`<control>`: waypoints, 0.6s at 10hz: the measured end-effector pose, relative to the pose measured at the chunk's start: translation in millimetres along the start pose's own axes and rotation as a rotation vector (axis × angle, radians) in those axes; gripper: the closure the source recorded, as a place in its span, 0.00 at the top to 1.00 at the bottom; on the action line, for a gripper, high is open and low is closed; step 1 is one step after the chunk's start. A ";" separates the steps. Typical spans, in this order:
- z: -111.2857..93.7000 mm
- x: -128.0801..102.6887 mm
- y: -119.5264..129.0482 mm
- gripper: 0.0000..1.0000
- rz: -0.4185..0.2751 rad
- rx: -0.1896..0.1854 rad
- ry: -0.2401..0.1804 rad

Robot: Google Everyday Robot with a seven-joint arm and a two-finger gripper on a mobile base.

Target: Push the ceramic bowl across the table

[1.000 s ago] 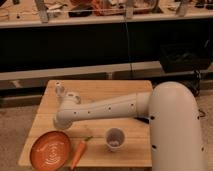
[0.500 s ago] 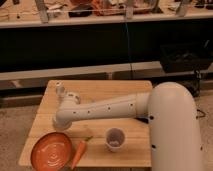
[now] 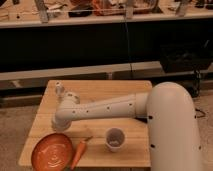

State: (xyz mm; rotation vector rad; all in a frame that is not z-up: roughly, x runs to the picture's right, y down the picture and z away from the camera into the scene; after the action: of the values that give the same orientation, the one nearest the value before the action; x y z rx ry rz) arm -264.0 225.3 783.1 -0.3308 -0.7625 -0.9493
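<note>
Wood table point(image 3: 100, 92): bowl point(image 3: 51, 152) at front-left corner, near the edge. Carrot point(image 3: 79, 152) just right of bowl, cup point(image 3: 114, 139) further right. Gripper point(image 3: 59, 126) just behind bowl, open/shut can't tell.

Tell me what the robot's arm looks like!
The arm is smooth, creamy white and tube-shaped, with small dark dots along its side. It swells into a big rounded shoulder and ends in a knobbly white wrist. The gripper at the far tip looks small and pale.

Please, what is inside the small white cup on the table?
The cup stands upright, right of the carrot. Its inside looks dark; any contents cannot be seen. The gripper is at the table's far left, away from the cup.
</note>
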 end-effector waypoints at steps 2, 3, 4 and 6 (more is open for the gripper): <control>1.0 -2.0 0.1 0.03 -0.010 -0.004 -0.007; 1.5 -3.2 -0.2 0.03 -0.015 -0.005 -0.011; 1.8 -3.9 -0.1 0.03 -0.019 -0.007 -0.014; 2.4 -5.8 -0.1 0.03 -0.026 -0.011 -0.020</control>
State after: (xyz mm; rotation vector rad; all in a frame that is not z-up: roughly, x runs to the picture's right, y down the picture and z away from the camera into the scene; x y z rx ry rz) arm -267.2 230.1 780.6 -0.3410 -0.7821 -0.9766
